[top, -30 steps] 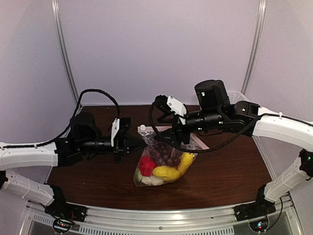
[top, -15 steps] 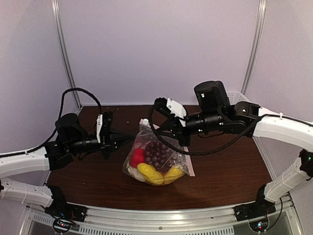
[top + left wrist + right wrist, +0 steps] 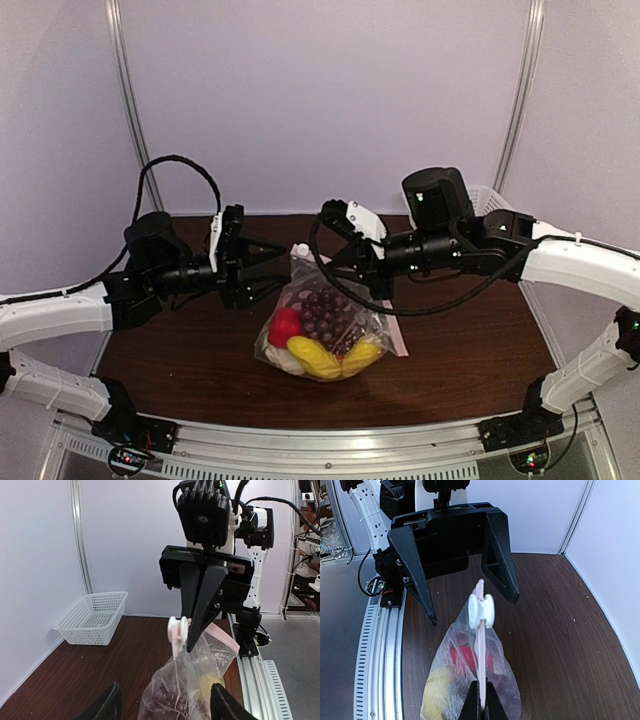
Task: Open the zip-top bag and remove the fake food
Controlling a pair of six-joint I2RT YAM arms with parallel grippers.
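The clear zip-top bag [image 3: 322, 325] hangs by its pinkish zip strip [image 3: 482, 655], its bottom hanging above the brown table. My right gripper [image 3: 481, 711] is shut on that strip, just behind the white slider [image 3: 481, 611]. Inside the bag lies the fake food: a red piece [image 3: 285, 325], a yellow piece [image 3: 315, 358] and purple grapes [image 3: 325, 308]. My left gripper [image 3: 277, 268] is open and faces the slider [image 3: 177, 628] from the left. Its fingers [image 3: 107, 706] stand apart on either side of the bag [image 3: 185, 687] without touching it.
A white mesh basket [image 3: 92, 617] stands at the table's far right corner, partly hidden behind the right arm [image 3: 560, 255] in the top view. The metal rail [image 3: 330, 445] runs along the near edge. White walls close the table's sides and back.
My left gripper has opened and swung back towards the bag's slider end. The right gripper closed on the zip strip and holds it. The bag has sagged and shifted slightly left.
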